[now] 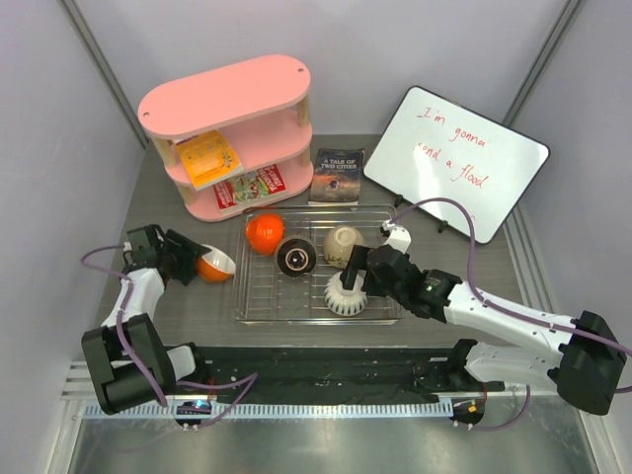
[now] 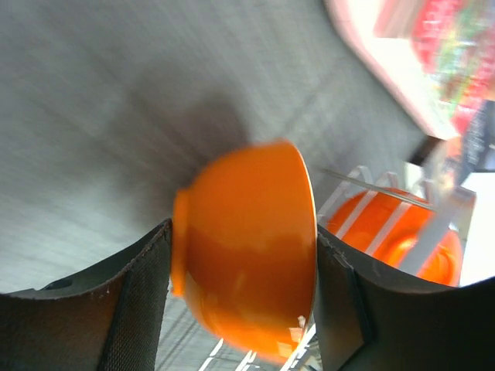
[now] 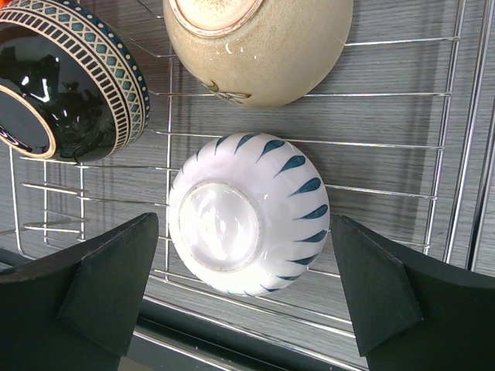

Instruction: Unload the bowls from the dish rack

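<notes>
Black fingers (image 2: 139,294) of the left claw (image 2: 244,236) fill the wrist view, clamped on an orange bowl (image 2: 240,201). Left arm folded at the elbow, claw aimed right, off the left side of the dish rack (image 1: 242,296) and above the table (image 1: 197,316). Held bowl lies on its side: foot ring toward one finger, rim toward the other, white inside showing from above.

Rack, just right of that claw, holds four bowls. Second orange bowl (image 1: 265,233) nearest the left claw, dome up. Dark bowl (image 1: 296,257) next, tipped, foot ring facing up toward the top camera. Beige bowl (image 1: 343,242) beyond the right claw, tilted, foot ring visible (wrist view).

Right arm stretched long from the right, wrist over the rack's near side. Right claw (image 3: 241,224) spread apart, fingers either side of the white bowl (image 3: 271,185), gaps on both sides. White bowl upside down on the bars, foot ring up, axis upright.
</notes>
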